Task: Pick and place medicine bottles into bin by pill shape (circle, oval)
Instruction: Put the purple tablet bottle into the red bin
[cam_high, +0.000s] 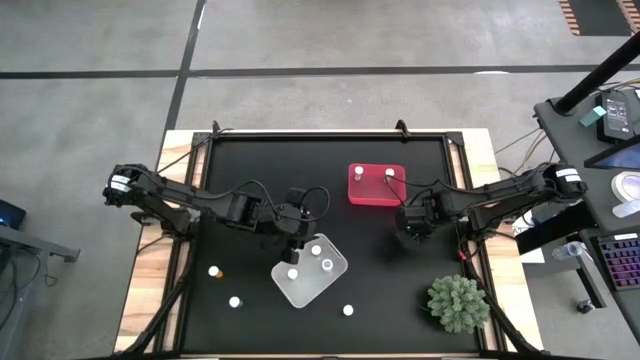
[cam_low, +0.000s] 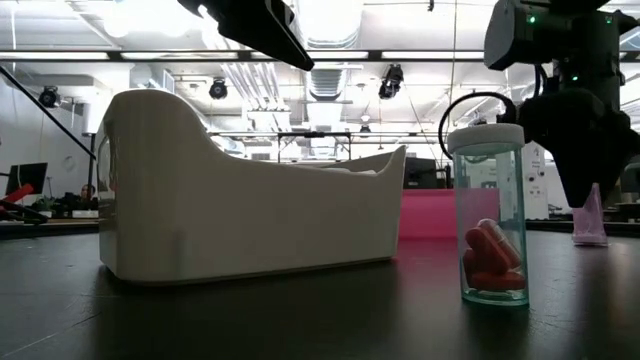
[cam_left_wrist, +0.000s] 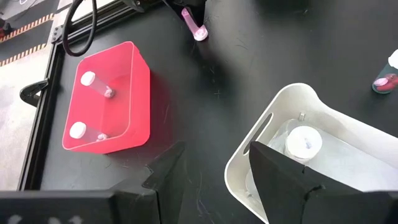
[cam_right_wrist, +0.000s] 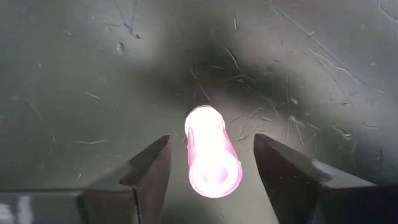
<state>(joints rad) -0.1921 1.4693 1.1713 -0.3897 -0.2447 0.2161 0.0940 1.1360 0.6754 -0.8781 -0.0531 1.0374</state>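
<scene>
While the pink bottle (cam_right_wrist: 212, 151) lies on the table (cam_high: 380, 270), centre-right of the high view:
Right gripper (cam_right_wrist: 211, 163): spread apart, straddling it
Bottle axis: along the fingers
Left gripper (cam_left_wrist: 214, 177): apart, farther

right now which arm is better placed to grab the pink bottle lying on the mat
Right. The right gripper is open with the pink bottle lying between its fingers, apart from both. The left gripper is open over the white bin, with the red bin farther off.
</scene>
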